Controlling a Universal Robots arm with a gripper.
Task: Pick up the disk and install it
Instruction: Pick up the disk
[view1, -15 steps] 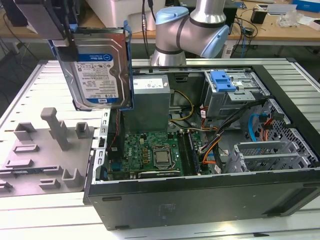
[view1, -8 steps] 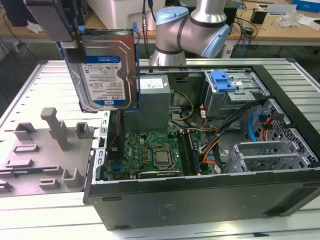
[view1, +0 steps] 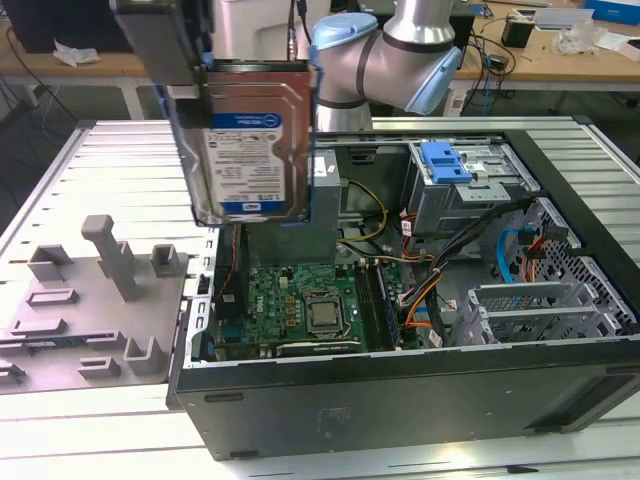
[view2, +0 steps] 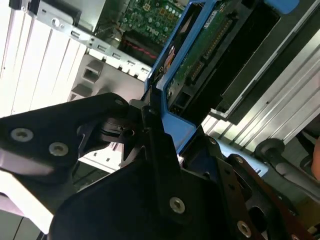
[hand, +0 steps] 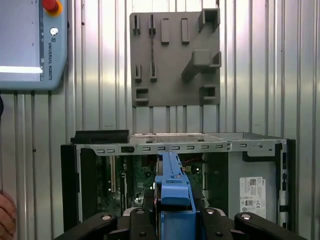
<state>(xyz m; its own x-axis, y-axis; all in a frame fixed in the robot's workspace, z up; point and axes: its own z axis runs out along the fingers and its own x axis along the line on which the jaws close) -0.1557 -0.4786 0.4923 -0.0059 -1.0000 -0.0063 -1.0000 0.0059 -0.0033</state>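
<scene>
Lying on the slatted counter (view1: 120, 160) at the exterior view's left is a grey fixture plate (view1: 100, 310); next, the gripper (view2: 152, 122) clamps the disk (view1: 245, 150) upright, white-and-blue label outward, above the open computer case (view1: 400, 400), its drive cage (view1: 450, 205) rightmost.

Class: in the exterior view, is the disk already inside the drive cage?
No; the gripper holds the disk above the case, outside the drive cage.
</scene>
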